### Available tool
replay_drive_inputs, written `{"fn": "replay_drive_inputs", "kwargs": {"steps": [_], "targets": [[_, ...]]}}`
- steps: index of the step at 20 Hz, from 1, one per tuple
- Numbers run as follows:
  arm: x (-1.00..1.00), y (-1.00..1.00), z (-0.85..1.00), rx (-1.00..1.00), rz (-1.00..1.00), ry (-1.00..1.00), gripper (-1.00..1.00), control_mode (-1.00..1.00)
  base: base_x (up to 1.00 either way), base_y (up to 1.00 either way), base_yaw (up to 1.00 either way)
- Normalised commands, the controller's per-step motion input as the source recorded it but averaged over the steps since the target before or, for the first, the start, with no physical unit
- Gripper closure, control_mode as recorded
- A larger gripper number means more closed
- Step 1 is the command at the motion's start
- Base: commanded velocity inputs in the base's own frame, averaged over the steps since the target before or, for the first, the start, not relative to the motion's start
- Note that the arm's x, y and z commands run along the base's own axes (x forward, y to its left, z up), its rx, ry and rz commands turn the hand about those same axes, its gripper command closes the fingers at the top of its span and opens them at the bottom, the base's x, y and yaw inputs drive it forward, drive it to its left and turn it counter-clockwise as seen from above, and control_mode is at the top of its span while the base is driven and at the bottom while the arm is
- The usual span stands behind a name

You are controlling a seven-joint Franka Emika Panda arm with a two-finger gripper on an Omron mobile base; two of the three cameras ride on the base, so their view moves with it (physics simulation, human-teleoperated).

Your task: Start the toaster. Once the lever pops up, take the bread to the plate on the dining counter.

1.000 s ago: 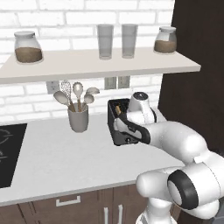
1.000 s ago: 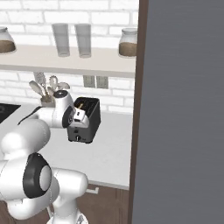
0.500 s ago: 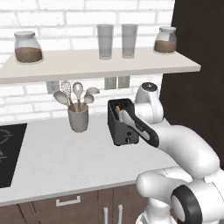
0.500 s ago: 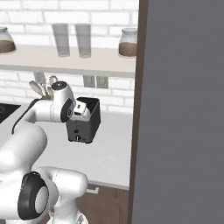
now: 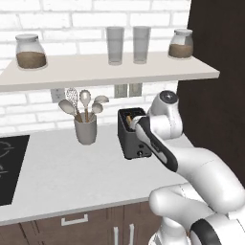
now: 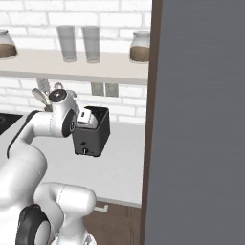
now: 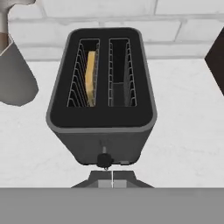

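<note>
My fingers (image 7: 112, 183) are pressed fully together with nothing between them, just in front of the toaster's (image 7: 101, 98) front face and slightly below its base, as seen from my hand. Directly ahead of them is a small dark round knob (image 7: 104, 160) low on that front face; I cannot tell whether it is the lever or whether my fingers touch it. The toaster is a dark, boxy two-slot model standing on the white tabletop (image 5: 72, 177) against a white brick wall. The bread (image 7: 90, 78), a pale tan slice, sits low in the left slot as my hand sees it; the other slot is empty. Beside the toaster stands a grey crock of utensils (image 5: 85, 123), and above it a shelf (image 5: 105, 72) carries jars and glasses. I judge the task is at its beginning: the bread is loaded, and whether toasting has started is unclear. Lifting the bread out and carrying it to the plate is all yet to be done.
</note>
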Motion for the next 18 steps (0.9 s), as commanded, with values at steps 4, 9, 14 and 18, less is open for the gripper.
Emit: {"fn": "replay_drive_inputs", "kwargs": {"steps": [4, 9, 14, 18], "targets": [[0.00, 0.06, 0.46, 0.00, 0.00, -0.18, 1.00, -1.00, 0.00, 0.00, 0.00], [0.00, 0.01, 0.48, 0.00, 0.00, -0.08, 1.00, -1.00, 0.00, 0.00, 0.00], [0.00, 0.00, 0.16, 0.00, 0.00, -0.01, 1.00, -1.00, 0.00, 0.00, 0.00], [0.00, 0.07, 0.00, 0.00, 0.00, 0.00, -1.00, -1.00, 0.00, 0.00, 0.00]]}}
